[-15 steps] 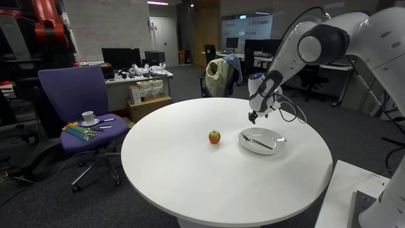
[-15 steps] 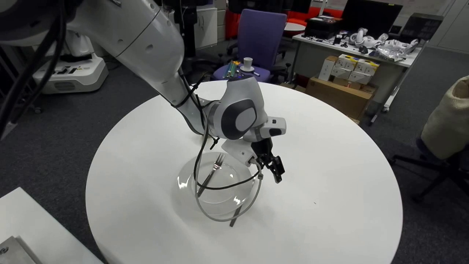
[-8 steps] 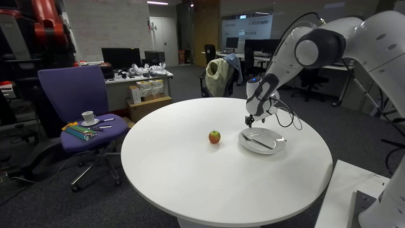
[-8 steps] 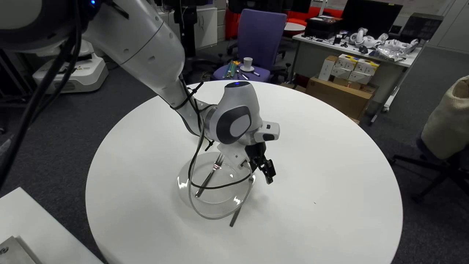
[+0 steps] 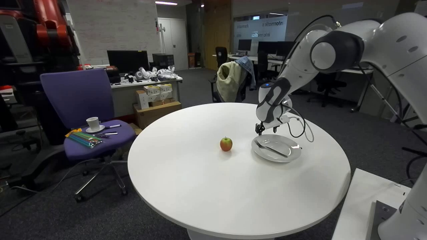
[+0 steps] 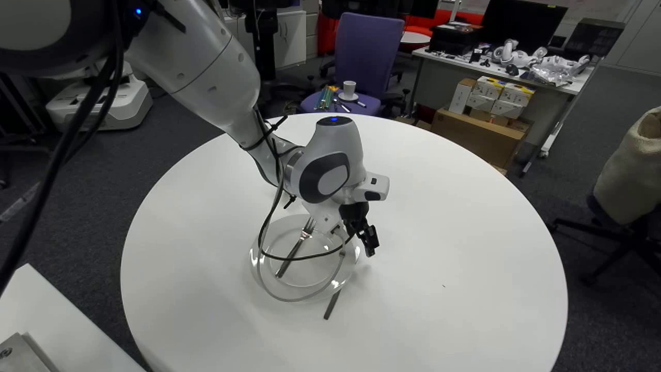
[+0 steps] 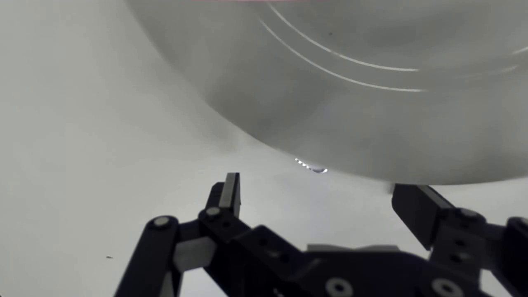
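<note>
Clearly glossy, pale, round plate [image 5: 282,145] (fork [image 6: 295,250] on it)

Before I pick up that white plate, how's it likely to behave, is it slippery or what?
The plate should probably stay stiff, since its rim holds a clean, even curve. Bright highlights suggest a glossy surface, so it may be slippery. The fork lying across it would likely slide if the plate tilts.

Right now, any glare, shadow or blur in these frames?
In both exterior views, glare spots on the plate; in an exterior view, the apple casts a faint, soft shadow on the table; in the wrist view, thin bright arcs across the plate, surface detail smeared, fingers mostly dark.
</note>
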### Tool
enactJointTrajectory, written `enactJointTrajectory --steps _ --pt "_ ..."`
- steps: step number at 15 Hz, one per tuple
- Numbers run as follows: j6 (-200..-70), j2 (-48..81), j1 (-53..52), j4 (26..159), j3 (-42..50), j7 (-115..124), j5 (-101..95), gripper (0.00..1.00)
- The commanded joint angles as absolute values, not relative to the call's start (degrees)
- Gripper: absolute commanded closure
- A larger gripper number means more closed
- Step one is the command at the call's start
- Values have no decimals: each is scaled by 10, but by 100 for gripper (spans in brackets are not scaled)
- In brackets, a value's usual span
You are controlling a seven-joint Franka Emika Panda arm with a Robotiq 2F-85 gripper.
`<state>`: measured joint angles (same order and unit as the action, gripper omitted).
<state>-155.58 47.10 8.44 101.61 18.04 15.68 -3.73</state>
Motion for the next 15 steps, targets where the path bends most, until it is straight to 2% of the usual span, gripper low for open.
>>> enactJointTrajectory --steps 1,9,15 --pt "-1557 452 126 1019 133 115 6 0" --pt "-1519 434 221 1025 36 17 106 0" --pt "-1456 412 252 1029 17 -35 140 0"
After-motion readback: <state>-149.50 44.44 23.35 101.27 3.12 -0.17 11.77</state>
